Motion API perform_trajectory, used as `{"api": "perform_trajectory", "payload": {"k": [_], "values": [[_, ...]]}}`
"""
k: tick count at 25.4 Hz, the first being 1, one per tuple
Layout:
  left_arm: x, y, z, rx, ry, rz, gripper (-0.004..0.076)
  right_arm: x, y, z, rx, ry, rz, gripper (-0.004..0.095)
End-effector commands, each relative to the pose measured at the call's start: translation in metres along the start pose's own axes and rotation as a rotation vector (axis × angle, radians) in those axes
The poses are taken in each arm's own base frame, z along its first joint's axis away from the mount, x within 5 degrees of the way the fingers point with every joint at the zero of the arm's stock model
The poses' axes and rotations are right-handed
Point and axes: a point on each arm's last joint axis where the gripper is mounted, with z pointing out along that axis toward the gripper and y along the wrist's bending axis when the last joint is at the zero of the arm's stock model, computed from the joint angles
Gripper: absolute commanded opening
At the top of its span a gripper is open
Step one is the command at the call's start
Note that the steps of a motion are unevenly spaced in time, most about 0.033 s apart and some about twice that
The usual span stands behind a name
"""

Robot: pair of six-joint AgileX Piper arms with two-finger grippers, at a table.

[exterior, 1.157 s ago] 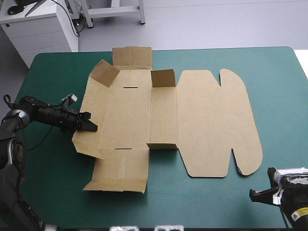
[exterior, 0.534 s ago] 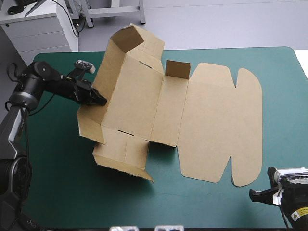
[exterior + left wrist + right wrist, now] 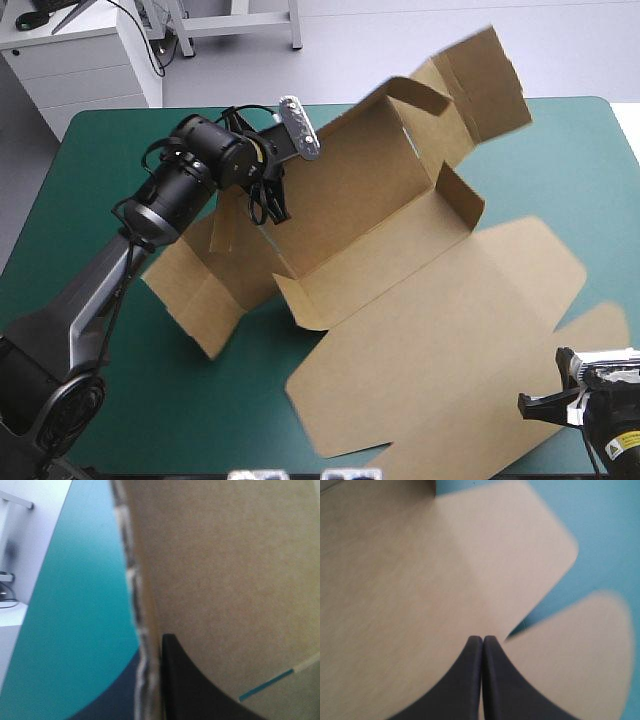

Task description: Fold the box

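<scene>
Since just before, the box (image 3: 380,200) has swung up and round toward the upper middle of the frame. It is carried by the left arm, which now reaches over the centre-left of the table. Clamped on one raised wall of the box, the left gripper (image 3: 266,210) has its jaws all but closed with the board between them. In the left wrist view a black finger (image 3: 192,690) lies flat against the brown sheet beside its cut edge. Walls stand up around a tilted open trough whose hollow shows bare board. Its lid (image 3: 440,340) spreads, blurred, across the lower right over the teal-green cover (image 3: 90,170). At the lower right corner the right gripper (image 3: 532,405) has its jaws pressed together on nothing, the lid's rounded tabs just ahead of it.
</scene>
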Motion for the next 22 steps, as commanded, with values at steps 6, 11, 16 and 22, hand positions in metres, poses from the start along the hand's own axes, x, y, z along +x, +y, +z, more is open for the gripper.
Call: {"api": "perform_trajectory", "payload": {"k": [6,11,16,22], "values": [[-0.032,-0.008,-0.018,-0.177,-0.115,0.158,-0.0008,-0.014,-0.001,-0.003,0.015,-0.091,-0.008,-0.0019],[-0.037,-0.016,-0.008,-0.223,-0.132,0.271,-0.0008,-0.014,-0.001,-0.003,0.015,-0.091,-0.008,-0.0019],[-0.042,-0.037,-0.008,-0.313,-0.148,0.443,-0.0008,-0.014,-0.001,-0.003,0.015,-0.091,-0.008,-0.0019],[-0.019,-0.064,-0.006,-0.436,-0.230,0.514,-0.0008,-0.014,-0.001,-0.003,0.015,-0.091,-0.008,-0.0019]]}}
